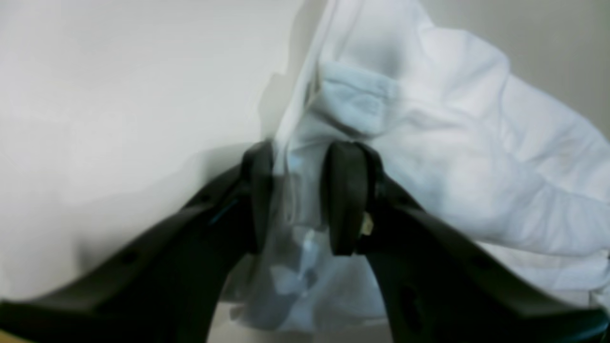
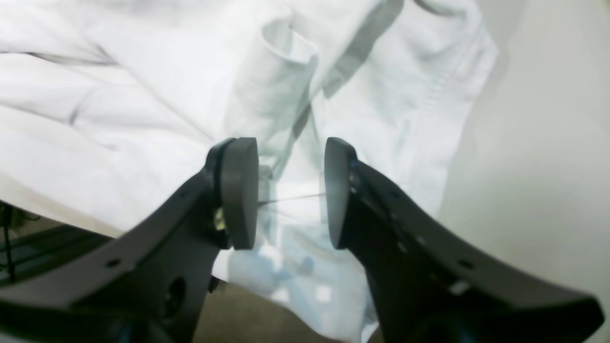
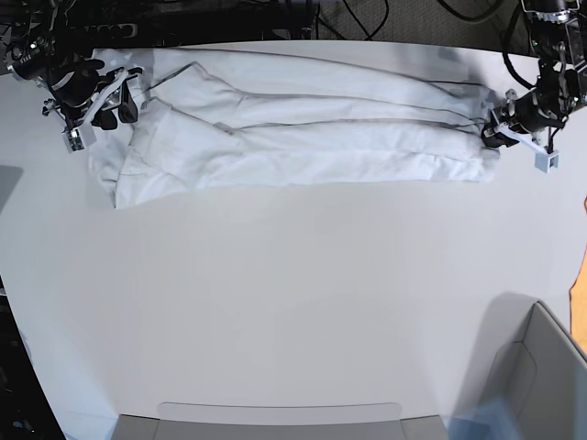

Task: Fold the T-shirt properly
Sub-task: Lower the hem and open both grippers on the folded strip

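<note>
T-shirt (image 3: 303,137) lay as a long band along the worktop's far edge. My left gripper (image 1: 298,200) pinched its hem end; my right gripper (image 2: 291,190) stood slightly parted around cloth, grip uncertain. Judged step: end-to-end fold. Next needs both ends lifted together.

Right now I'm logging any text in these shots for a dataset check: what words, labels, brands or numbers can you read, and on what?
No text can be read in any view.
T-shirt: plain white, no print visible.
Left gripper and right gripper: plain black, no readable marking.
Grey box near the table corner: no lettering visible.
</note>
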### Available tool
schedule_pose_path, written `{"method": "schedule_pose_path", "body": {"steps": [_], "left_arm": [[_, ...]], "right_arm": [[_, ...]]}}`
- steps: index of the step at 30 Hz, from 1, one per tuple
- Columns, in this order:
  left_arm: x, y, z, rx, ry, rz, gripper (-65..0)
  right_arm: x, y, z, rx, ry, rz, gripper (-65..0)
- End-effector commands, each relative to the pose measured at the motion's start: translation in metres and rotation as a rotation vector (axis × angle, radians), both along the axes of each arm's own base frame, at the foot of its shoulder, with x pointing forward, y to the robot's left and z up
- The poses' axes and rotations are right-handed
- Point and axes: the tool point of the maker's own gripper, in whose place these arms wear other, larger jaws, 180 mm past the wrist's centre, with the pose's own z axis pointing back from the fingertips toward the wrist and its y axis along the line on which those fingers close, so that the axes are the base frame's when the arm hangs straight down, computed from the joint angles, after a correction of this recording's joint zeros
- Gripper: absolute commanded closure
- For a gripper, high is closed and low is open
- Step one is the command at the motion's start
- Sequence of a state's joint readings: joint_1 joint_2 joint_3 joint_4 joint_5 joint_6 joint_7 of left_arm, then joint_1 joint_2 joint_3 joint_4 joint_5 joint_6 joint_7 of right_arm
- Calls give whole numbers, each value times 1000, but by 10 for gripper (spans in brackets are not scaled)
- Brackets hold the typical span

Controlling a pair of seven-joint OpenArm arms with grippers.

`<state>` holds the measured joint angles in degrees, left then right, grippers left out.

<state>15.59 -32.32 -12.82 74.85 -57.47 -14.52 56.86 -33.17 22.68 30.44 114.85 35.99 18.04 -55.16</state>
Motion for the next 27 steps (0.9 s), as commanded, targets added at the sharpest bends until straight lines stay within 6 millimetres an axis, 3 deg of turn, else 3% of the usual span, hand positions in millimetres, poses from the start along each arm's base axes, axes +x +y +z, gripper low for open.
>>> {"method": "schedule_pose_path", "body": {"steps": [1, 8, 11, 13, 16, 18, 23, 27], "left_arm": [[-29, -3, -27, 26, 149, -25, -218], [-40, -52, -51, -35, 214, -170, -202], [-43, -70, -54, -53, 217, -267, -110], [-47, -70, -58, -64, 220, -292, 0], [-58, -63, -65, -82, 237, -292, 0], [-53, -43, -62, -73, 211, -230, 0], [-32, 34, -32, -4, 104, 7, 0], [-23, 76, -9, 48, 43, 95, 0]], "right_arm": [[8, -1, 9, -6, -39, 16, -235], [12, -2, 11, -9, -51, 14, -235], [16, -2, 13, -12, -61, 13, -235], [16, -2, 13, -12, -61, 13, -235], [16, -4, 14, -15, -63, 9, -235], [16, -4, 14, -15, -63, 9, -235], [17, -4, 14, -13, -66, 9, -235], [20, -2, 17, -5, -80, 8, -235]]}}
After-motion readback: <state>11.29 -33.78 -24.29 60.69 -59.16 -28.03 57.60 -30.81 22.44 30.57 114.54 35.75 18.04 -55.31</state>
